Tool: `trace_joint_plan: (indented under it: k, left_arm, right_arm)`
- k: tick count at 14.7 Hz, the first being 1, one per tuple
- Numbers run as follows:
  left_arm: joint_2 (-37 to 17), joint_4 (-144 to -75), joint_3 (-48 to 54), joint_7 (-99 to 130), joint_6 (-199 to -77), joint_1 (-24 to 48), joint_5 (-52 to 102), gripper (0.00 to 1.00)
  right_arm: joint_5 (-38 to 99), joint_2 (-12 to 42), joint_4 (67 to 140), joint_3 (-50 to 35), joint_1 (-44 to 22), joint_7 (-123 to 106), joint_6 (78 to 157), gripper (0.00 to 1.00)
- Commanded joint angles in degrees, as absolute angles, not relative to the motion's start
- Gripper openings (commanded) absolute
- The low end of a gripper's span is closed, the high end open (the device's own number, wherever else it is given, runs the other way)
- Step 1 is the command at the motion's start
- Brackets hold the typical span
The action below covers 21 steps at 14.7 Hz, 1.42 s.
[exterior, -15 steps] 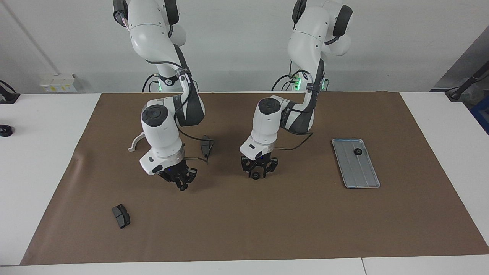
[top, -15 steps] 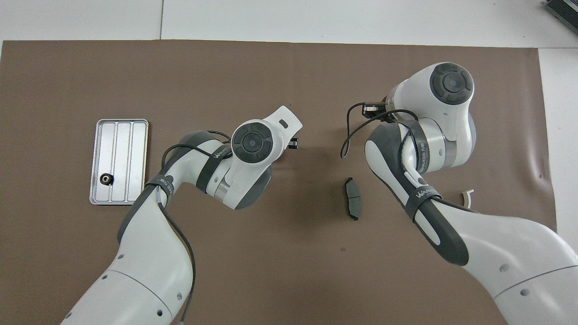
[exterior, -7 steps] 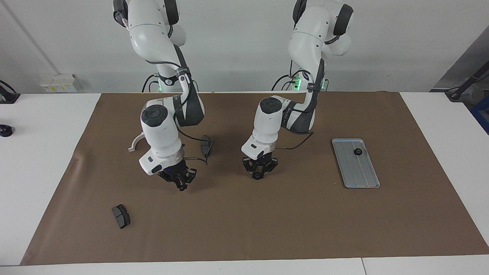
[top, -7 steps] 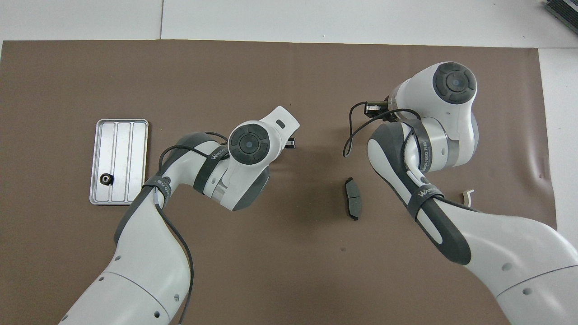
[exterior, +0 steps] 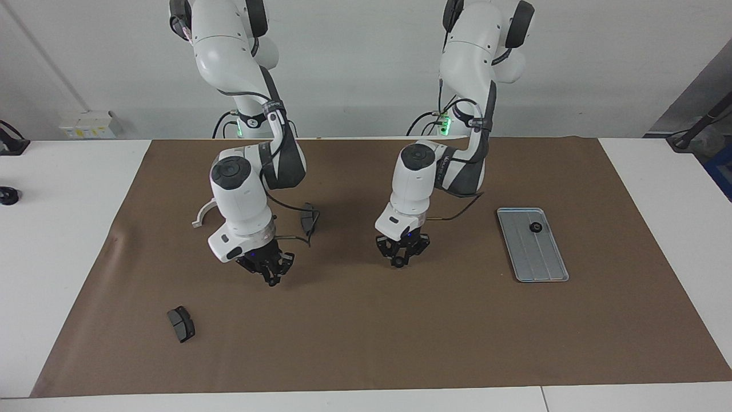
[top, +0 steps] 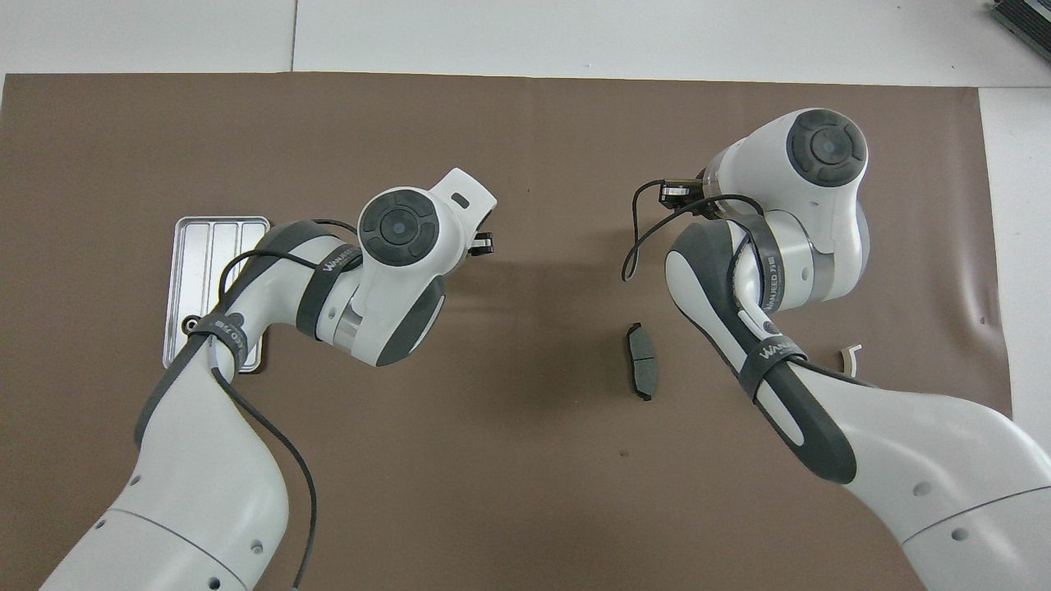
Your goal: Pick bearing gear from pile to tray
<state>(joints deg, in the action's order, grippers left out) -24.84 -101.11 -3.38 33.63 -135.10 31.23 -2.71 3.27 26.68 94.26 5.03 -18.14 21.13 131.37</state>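
My left gripper (exterior: 397, 261) is shut on a small black gear (exterior: 397, 263) and holds it just above the brown mat, between the mat's middle and the tray. In the overhead view the left gripper (top: 481, 244) peeks out from under its wrist. The silvery grooved tray (exterior: 540, 260) lies toward the left arm's end with one black gear (exterior: 536, 227) in it. In the overhead view my left arm covers part of the tray (top: 205, 246). My right gripper (exterior: 272, 278) is shut and hovers low over bare mat.
A dark brake pad (exterior: 181, 324) lies on the mat toward the right arm's end, and another brake pad (exterior: 309, 218) (top: 642, 371) lies between the arms. A white semicircular bracket (exterior: 203, 214) (top: 850, 357) lies beside the right arm. The brown mat (exterior: 434, 337) covers the table.
My left gripper closed on the small gear, then moved with it toward the tray. The right arm has barely moved.
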Motion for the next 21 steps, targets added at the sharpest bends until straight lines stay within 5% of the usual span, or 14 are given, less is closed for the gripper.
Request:
trace_joint_plan:
  k: [1, 11, 12, 13, 14, 21]
  left_arm:
    - [-17.4, -110.5, -4.5, 33.1, -135.3, 28.1, -3.9, 0.0]
    - [-13.2, -118.7, -4.9, 24.4, -146.2, 10.5, -6.1, 0.0]
    - [-13.3, -118.7, -4.9, 23.3, -146.5, 9.1, -6.1, 0.0]
    - [-13.4, -118.7, -4.8, 21.4, -146.6, 7.4, -6.1, 0.0]
    - [-13.6, -118.7, -4.8, 18.8, -146.9, 5.7, -6.1, 0.0]
    - [-15.7, -118.8, -4.7, 14.5, -149.5, 3.3, -5.9, 0.0]
  right_arm:
    - [3.7, 26.5, 91.7, 1.4, -19.2, 28.6, 131.0, 0.0]
    - [3.4, 38.0, 84.5, 0.5, -33.1, 51.1, 140.8, 0.02]
    - [3.5, 37.7, 85.3, 0.4, -33.2, 51.1, 142.3, 0.23]
    - [3.5, 37.6, 85.7, 0.5, -33.4, 51.2, 142.0, 0.69]
    - [3.4, 37.4, 85.8, 0.5, -33.4, 51.2, 141.8, 1.0]
    - [-3.1, 32.4, 85.8, 1.2, -28.1, 49.4, 134.5, 1.0]
